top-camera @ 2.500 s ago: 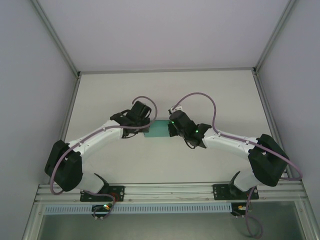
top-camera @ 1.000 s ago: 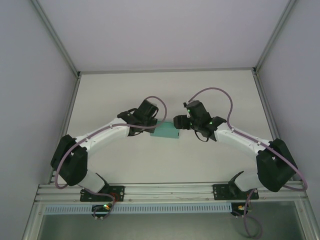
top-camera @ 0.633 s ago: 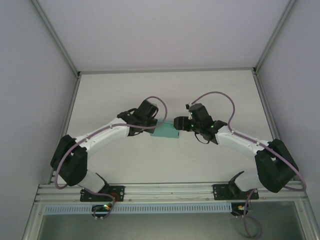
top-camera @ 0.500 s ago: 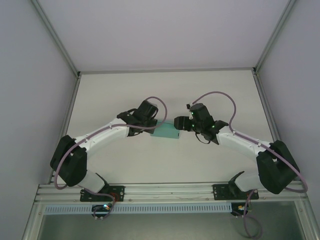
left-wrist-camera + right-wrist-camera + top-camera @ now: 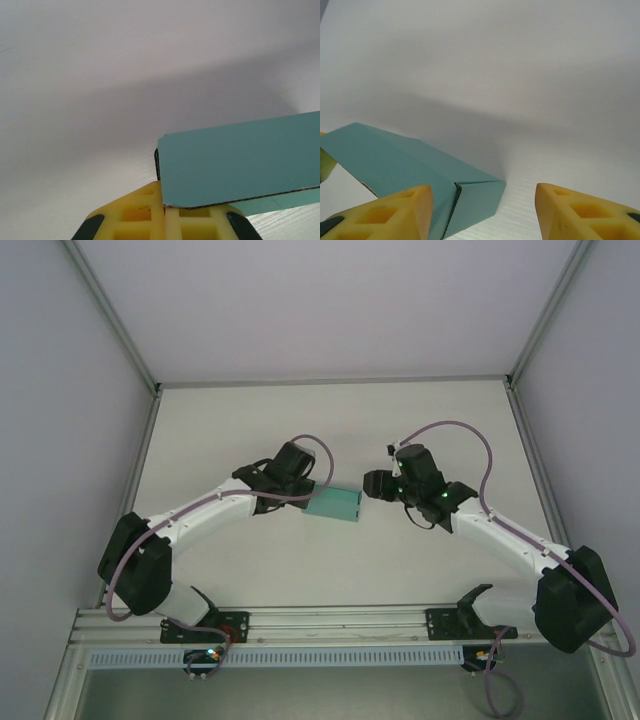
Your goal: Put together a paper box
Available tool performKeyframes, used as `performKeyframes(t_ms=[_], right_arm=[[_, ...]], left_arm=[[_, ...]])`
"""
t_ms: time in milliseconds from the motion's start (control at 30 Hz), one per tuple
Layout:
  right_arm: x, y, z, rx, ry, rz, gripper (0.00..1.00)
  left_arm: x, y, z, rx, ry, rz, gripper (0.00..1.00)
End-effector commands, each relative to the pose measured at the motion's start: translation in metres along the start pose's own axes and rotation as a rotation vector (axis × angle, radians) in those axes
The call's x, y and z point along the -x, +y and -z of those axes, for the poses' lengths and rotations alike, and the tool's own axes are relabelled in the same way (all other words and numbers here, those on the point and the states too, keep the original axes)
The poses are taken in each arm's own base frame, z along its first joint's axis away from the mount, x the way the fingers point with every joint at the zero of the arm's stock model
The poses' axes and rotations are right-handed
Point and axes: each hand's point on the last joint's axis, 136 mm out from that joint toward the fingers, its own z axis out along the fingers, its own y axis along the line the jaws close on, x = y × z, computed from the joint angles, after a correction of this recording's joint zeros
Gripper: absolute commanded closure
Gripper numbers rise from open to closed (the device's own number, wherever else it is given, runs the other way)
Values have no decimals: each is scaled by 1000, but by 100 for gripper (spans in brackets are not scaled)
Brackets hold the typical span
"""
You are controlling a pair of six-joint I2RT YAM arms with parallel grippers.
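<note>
The box (image 5: 333, 504) shows a little below the middle of the top view, a small flat teal rectangle against the white table (image 5: 230, 420), its long side running left to right. The left gripper (image 5: 305, 496) meets its left end. In the left wrist view the two yellow fingers (image 5: 135, 220) are pressed together at the bottom of the frame, pinching the lower left corner of the card, and the panel runs off the right edge. The right gripper (image 5: 370, 483) sits just beside the box's upper right corner, apart from it. In the right wrist view its fingers (image 5: 390, 210) stand wide apart in the lower corners with nothing gripped. The box's folded end shows at lower left, partly behind the finger there; whether they touch I cannot tell.
</note>
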Motion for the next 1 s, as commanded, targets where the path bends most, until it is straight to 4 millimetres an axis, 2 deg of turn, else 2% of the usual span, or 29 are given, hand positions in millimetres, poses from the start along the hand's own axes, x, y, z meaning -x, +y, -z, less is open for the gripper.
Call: performKeyframes(t_ms=[0, 133, 233, 467, 600, 800, 867, 967], right_arm=[[-11, -7, -7, -25, 55, 13, 45], [-20, 1, -15, 26, 101, -2, 50], [-30, -1, -22, 27, 128, -22, 50], [-48, 15, -36, 94, 164, -32, 51], [-61, 3, -41, 33, 161, -53, 51], [-95, -25, -44, -71, 215, -62, 52], [-98, -27, -42, -80, 218, -54, 52], [-84, -24, -34, -81, 178, -24, 52]], left_arm=[[-51, 3, -8, -1, 186, -48, 100], [-51, 3, -8, -1, 185, -41, 100], [-51, 3, -7, -6, 181, -39, 100], [-51, -1, -7, -25, 186, -37, 100], [-52, -1, -7, -26, 183, -33, 100], [-55, 0, -7, -26, 186, -33, 100], [-56, 1, -7, -21, 187, -32, 100], [-56, 2, -6, -17, 184, -32, 100]])
